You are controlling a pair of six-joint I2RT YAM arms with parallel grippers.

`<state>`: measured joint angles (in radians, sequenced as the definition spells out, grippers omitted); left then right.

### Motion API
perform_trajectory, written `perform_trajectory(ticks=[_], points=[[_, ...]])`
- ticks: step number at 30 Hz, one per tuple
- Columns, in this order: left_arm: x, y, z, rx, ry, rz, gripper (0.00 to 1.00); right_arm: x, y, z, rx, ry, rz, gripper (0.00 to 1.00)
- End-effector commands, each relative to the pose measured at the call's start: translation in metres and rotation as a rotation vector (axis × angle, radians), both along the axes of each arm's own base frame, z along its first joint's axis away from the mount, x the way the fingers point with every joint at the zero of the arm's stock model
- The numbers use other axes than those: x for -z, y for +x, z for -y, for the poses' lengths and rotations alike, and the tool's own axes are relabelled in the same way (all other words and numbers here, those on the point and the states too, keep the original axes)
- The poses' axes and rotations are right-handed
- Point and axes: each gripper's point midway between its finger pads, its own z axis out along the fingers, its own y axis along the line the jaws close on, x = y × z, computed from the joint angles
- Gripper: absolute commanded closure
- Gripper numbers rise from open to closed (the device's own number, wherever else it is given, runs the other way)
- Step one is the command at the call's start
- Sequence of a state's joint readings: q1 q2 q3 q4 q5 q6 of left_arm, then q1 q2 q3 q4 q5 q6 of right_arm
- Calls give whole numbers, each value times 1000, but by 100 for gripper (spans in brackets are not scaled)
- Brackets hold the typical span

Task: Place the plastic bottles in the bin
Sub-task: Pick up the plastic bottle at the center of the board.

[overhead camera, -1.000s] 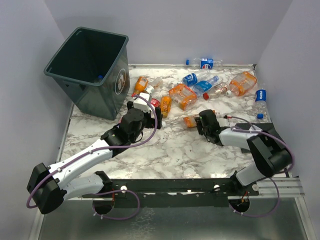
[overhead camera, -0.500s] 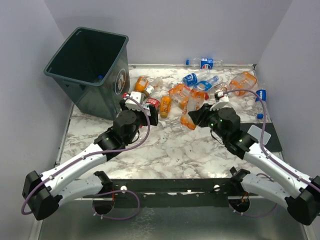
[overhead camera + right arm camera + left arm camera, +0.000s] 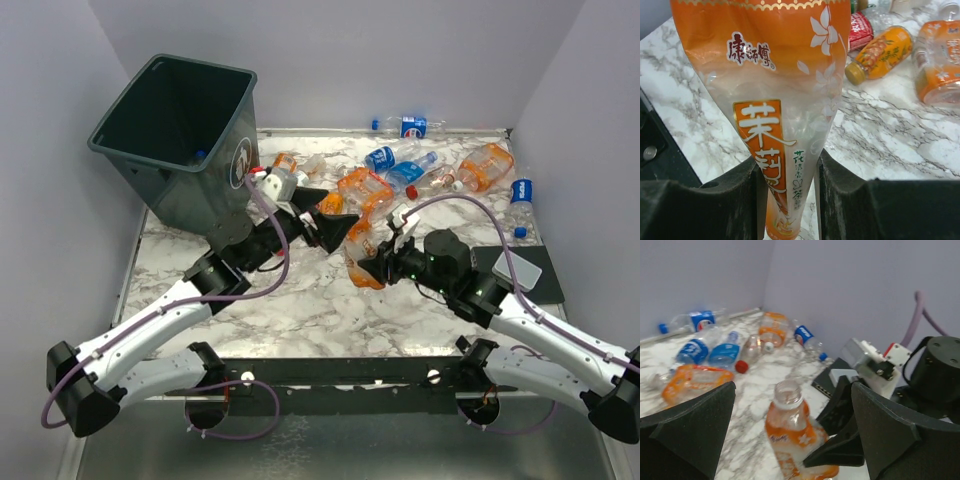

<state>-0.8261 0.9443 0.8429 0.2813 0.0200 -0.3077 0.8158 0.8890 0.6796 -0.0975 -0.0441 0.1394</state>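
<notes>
Seemingly light and soft, the orange bottle crumples in the clamped right pincer, so its stiffer neck suits the wide-apart left pincer.

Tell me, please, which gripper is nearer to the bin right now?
Left. The left gripper hangs open a short way right of the bin, off its logo face. The right gripper is farther right and nearer the arm bases, shut on an orange bottle.
</notes>
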Motion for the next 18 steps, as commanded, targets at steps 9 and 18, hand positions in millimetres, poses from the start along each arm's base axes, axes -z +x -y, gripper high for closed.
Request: perform_trajectory(ticks=[9,18], points=[[-3,-14,63,296,43,-157,4,-18,-16,-5,-96,37,79,66],[25,-6,65,264,110,-224,29,-18,-15,-5,-85,44,81,66]])
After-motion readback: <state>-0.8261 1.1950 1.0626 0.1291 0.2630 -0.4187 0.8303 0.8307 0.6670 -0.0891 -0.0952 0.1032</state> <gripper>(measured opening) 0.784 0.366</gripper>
